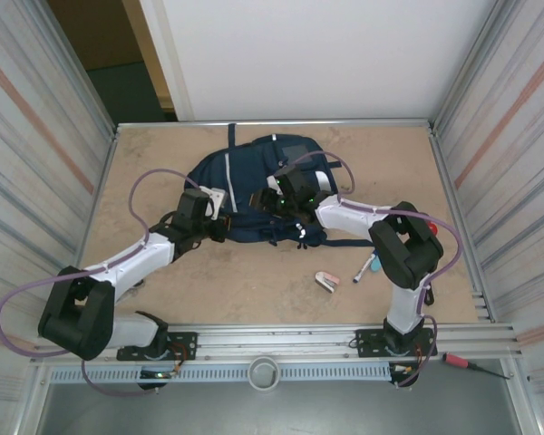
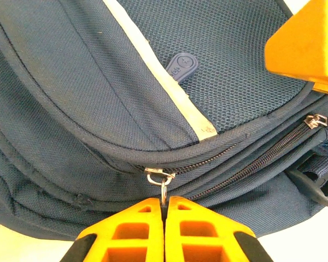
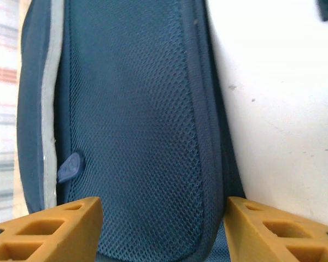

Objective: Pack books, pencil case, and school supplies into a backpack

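The navy backpack (image 1: 245, 177) lies flat at the back middle of the table. My left gripper (image 1: 219, 201) is at its left side, shut on the metal zipper pull ring (image 2: 163, 184), with the jaws (image 2: 164, 210) pressed together just below the slider. My right gripper (image 1: 274, 195) hovers over the pack from the right and is open, its fingers (image 3: 54, 226) standing wide on either side of the mesh front panel (image 3: 142, 120). A pink-and-white item (image 1: 327, 281), a marker pen (image 1: 364, 269) and a teal item (image 1: 375, 264) lie on the table. The books and the pencil case are out of view.
Bare tabletop (image 1: 245, 281) stretches between the backpack and the arm bases. Ribbed metal walls close in both sides. A red-handled screwdriver (image 1: 458, 361) rests on the front rail at the right. A second zipper (image 2: 262, 158) runs just below the held one.
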Robot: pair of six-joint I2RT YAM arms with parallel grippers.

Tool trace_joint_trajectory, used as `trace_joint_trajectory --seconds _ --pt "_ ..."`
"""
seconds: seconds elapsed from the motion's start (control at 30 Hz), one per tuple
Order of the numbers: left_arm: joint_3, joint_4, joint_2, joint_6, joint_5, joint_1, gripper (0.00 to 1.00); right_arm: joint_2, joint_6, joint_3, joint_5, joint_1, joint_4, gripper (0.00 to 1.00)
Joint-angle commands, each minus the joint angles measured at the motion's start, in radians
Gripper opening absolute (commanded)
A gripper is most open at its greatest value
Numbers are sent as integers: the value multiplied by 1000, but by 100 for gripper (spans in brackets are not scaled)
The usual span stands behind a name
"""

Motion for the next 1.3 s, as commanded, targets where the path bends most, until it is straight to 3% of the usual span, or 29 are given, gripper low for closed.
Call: trace_joint_trajectory --seconds 0.0,0.1,0.2,0.33,0.63,0.73,0.77,0.87,1.0,1.07,1.27 --pt "-9 7 -38 45 53 -1 0 36 61 23 65 -15 -13 50" --pt "-9 2 -34 65 46 -2 0 47 16 25 61 -24 -10 19" --pt "12 -40 -28 76 -26 -4 0 19 -97 22 65 -60 -61 1" --pt "24 -50 -27 94 -90 -4 0 -30 -305 20 -50 -147 -123 0" --pt "104 -67 81 191 -58 -51 0 40 -655 190 -467 -355 -411 0" --pt "117 -38 93 161 -2 -86 0 81 -633 267 -443 -397 -470 0" --pt "118 -17 91 145 10 -102 0 79 -604 284 -404 -401 -486 5" --pt "136 6 95 107 3 -159 0 5 -463 229 -292 -398 -473 40" --pt "156 -6 104 86 -39 -225 0 -188 -250 -41 -238 -343 -279 64" --pt "152 -5 104 82 -44 -248 0 -230 -178 -113 -214 -299 -235 68" --pt "142 -1 106 77 -60 -290 0 -196 -70 -177 -197 -203 -108 67"
